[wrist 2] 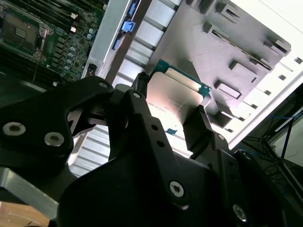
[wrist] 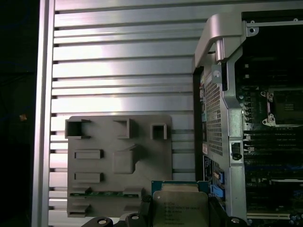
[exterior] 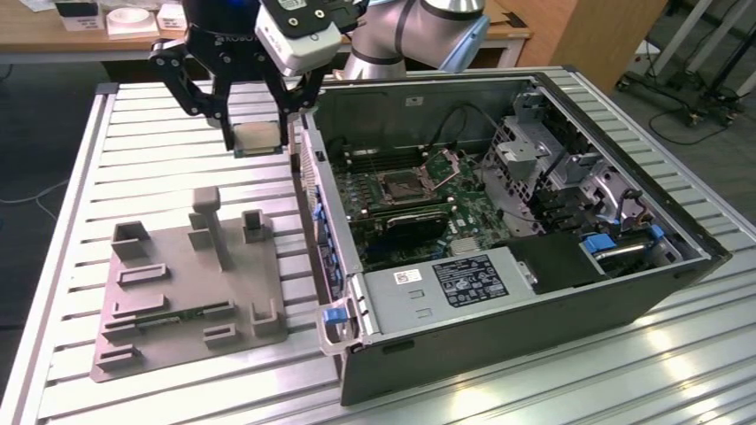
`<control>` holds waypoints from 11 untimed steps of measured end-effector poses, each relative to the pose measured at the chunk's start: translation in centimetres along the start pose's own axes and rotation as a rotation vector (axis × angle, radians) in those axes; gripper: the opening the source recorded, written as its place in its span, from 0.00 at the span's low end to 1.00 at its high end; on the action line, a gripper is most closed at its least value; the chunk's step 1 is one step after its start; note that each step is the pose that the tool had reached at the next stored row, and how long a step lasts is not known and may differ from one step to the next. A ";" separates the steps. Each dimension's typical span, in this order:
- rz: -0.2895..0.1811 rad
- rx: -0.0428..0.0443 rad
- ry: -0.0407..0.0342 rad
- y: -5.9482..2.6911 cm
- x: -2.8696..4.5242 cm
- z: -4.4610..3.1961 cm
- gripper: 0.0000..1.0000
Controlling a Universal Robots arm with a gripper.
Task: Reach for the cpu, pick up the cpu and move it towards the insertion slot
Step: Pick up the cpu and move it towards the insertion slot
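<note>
End effector (exterior: 262,133) closed on the cpu (exterior: 258,138), seen in the exterior view suspended above the ribbed metal bench (exterior: 142,168), clear of its surface. Its black fingers (wrist 2: 196,127) press against opposite edges of the chip, whose silvery top plate and thin rim show in both wrist views (wrist 2: 173,99) (wrist: 182,205). The cpu hangs roughly level, just outside the wall of the open computer case (exterior: 310,168).

Grey plastic tray (exterior: 189,283) lies on the bench below and nearer the camera in the exterior view; its recesses appear unoccupied by the chip (wrist: 118,156).

Insertion slot (exterior: 408,184), a metal-framed socket with dark centre and its hinged plate raised, sits on the green motherboard (exterior: 402,221) inside the case. From the held cpu it lies toward the exterior view's right, beyond the case wall and lower down. It is also visible in the second wrist view (wrist 2: 21,33) and the first wrist view (wrist: 284,106).

Judged from this arrangement, pickup is complete and transfer toward the socket is under way, with the case wall between chip and slot.
</note>
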State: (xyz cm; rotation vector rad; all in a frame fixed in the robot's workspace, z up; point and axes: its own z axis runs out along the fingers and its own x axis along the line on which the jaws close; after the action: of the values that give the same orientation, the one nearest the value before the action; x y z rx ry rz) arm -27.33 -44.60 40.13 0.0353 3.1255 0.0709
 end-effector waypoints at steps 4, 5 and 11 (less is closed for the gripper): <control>0.000 0.0000 0.0000 0.00 -0.15 0.02 0.54; 0.000 0.0000 0.0000 0.00 -0.18 0.02 0.54; 0.000 0.0000 0.0000 0.01 -0.35 0.05 0.54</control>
State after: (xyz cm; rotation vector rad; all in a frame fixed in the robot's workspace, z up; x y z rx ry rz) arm -26.97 -44.60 40.08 0.0353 3.1255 0.0708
